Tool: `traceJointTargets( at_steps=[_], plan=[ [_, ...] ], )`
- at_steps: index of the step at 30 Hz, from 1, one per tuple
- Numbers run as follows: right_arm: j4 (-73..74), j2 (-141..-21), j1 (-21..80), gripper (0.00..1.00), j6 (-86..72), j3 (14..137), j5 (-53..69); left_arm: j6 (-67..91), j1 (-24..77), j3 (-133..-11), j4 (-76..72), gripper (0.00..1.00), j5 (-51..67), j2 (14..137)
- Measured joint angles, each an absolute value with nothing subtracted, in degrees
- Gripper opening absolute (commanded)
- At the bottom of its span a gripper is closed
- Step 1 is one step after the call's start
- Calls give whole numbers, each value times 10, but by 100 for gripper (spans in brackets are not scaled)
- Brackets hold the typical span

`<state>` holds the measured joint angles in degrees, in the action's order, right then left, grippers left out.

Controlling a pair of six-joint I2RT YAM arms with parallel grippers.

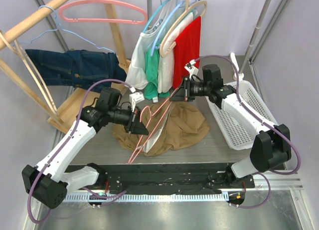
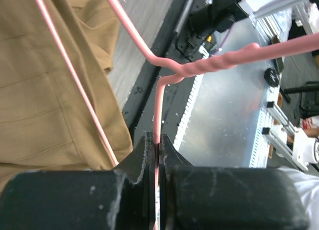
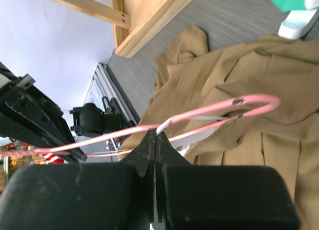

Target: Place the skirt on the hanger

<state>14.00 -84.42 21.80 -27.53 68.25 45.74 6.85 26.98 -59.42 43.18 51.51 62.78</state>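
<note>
Tan skirt (image 1: 187, 125) crumpled in a heap on the grey table, midway between the two arms, one white loop already round the hanger. Just above it and partly across its left edge, a thin pink wire hanger (image 2: 209, 65), lifted off the cloth and slanted, hook end toward the left.

Left gripper (image 2: 158, 142) pinched tight on the wire just below the twisted neck, jaws all but together with only the pink strand between them. Right gripper (image 3: 155, 140) likewise closed hard on the skirt's white loop, round the hanger's frame farther along, one rounded shoulder of the hanger jutting out beyond it over the skirt.

Likely reason for the two-point hold: to keep the light frame steady while the right gripper draws the loop over its end.

Both arms reaching forward and inward from their bases, elbows out, wrists angled toward each other over the skirt.

Beyond: white basket (image 1: 244, 115) to the right, hung garments including a red one (image 1: 192, 45) behind, jeans (image 1: 70, 65) on a wooden rack (image 1: 30, 20) to the left.
</note>
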Motion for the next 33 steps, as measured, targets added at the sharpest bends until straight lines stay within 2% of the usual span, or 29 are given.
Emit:
traceJointTargets(
  at_steps=[2, 3, 4, 5, 7, 9, 20, 24, 33],
  plan=[
    [153, -844, 221, 9, -272, 682, 458, 74, 270, -594, 423, 0, 505, 628],
    [157, -844, 222, 17, -272, 682, 458, 77, 270, -594, 417, 0, 499, 628],
    [163, -844, 224, 31, -270, 682, 457, 82, 270, -593, 408, 0, 489, 628],
    [167, -843, 225, 38, -271, 682, 454, 86, 270, -592, 403, 0, 484, 628],
    [187, -839, 227, 49, -265, 684, 439, 93, 270, -587, 392, 0, 464, 627],
    [208, -832, 227, 55, -260, 687, 425, 101, 270, -583, 385, 0, 447, 625],
    [301, -762, 227, 65, -178, 771, 349, 116, 270, -581, 360, 0, 391, 596],
    [292, -758, 227, 71, -130, 799, 397, 103, 270, -599, 385, 0, 402, 599],
    [296, -804, 227, 76, 4, 849, 587, 56, 270, -678, 454, 0, 488, 610]
  ],
)
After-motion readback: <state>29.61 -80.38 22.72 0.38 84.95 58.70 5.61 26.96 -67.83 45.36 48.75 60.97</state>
